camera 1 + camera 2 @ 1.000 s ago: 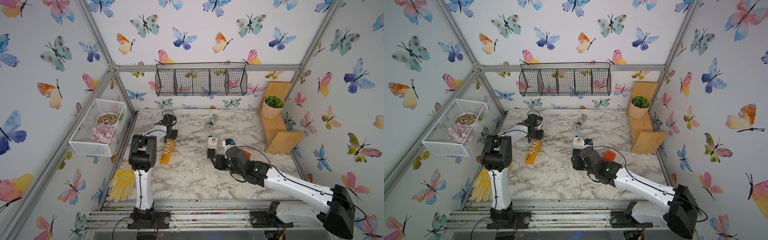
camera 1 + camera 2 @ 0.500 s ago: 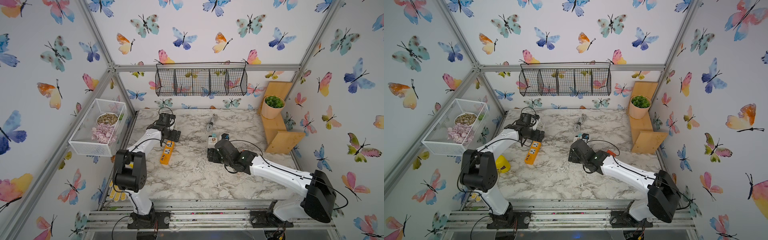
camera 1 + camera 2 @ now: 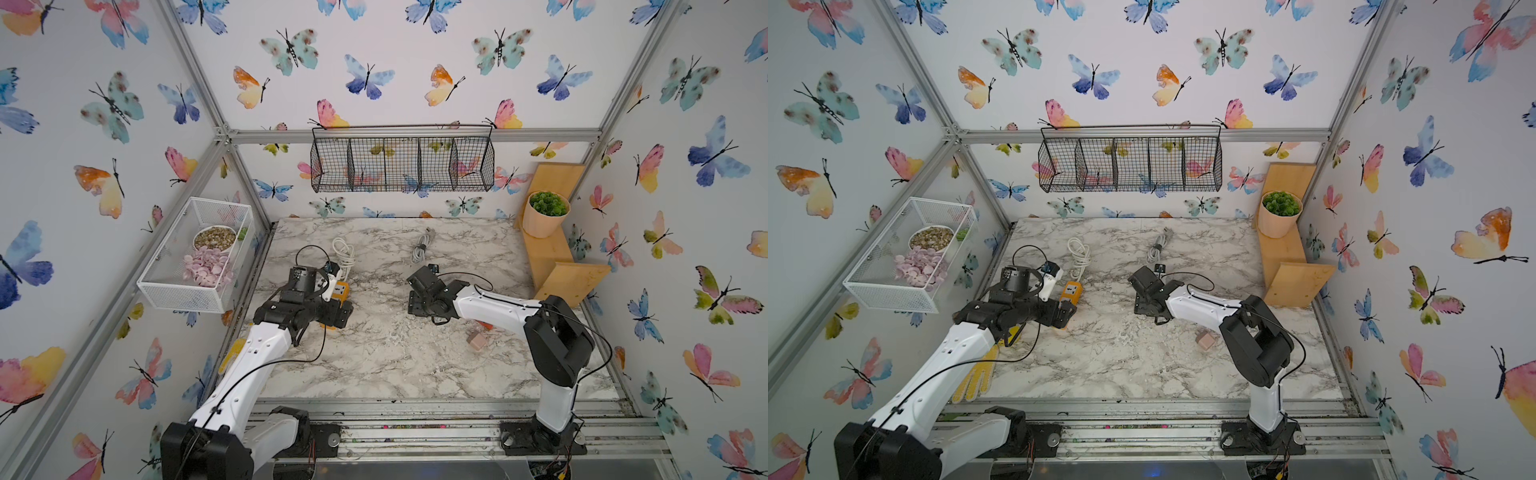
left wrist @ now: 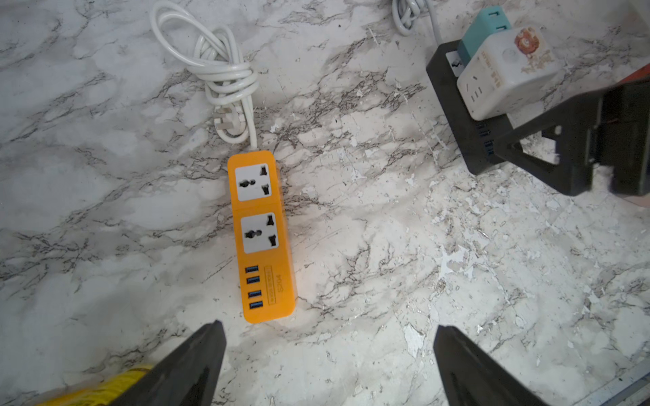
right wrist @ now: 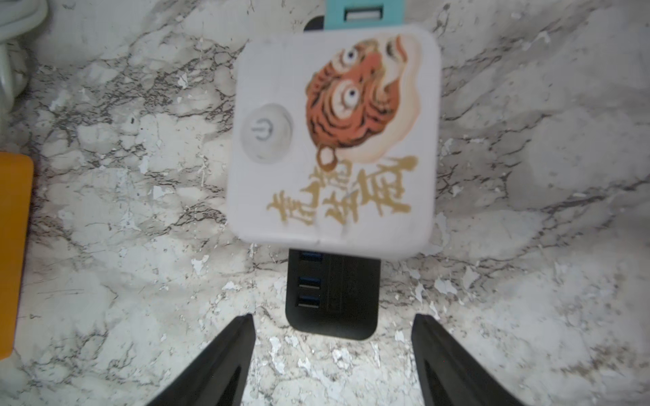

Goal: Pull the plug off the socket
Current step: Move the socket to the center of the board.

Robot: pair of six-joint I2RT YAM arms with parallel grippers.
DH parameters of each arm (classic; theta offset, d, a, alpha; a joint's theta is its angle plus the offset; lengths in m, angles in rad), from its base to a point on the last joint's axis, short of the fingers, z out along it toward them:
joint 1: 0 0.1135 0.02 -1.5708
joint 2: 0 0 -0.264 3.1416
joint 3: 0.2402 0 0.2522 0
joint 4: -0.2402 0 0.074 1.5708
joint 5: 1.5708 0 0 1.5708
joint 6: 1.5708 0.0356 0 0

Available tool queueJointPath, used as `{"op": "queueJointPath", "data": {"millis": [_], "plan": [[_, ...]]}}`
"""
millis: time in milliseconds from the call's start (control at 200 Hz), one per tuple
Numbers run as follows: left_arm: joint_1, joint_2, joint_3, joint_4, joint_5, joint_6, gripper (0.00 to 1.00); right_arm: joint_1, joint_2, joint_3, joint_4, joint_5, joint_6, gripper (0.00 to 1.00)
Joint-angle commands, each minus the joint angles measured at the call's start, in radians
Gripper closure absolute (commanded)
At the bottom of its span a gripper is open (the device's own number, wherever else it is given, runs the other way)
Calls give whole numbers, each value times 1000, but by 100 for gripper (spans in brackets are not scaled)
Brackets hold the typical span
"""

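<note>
Left claw [image 4: 327, 325] wide apart, empty; right claw [image 5: 332, 316] apart, short of plug [image 5: 334, 140]

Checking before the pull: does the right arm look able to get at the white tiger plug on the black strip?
Probably yes. The right claw stands open facing the white tiger plug, nothing between them but the end of the black strip.

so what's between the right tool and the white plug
Only the USB end of the black socket strip, shown in the right wrist view.
</note>
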Motion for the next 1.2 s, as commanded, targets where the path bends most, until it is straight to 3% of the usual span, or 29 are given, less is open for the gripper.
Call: {"op": "queueJointPath", "data": {"millis": [0, 441, 761, 1191], "plan": [[5, -62, -74, 96, 27, -35, 1, -26, 37, 23, 28, -27, -11, 24], [5, 33, -24, 35, 30, -17, 1, -26, 152, 36, 66, 14, -19, 31], [5, 19, -27, 41, 18, -15, 2, 20, 132, 0, 72, -10, 14, 61], [5, 22, -30, 44, 13, -14, 1, 211, 47, -142, 54, -70, 142, 62]]}}
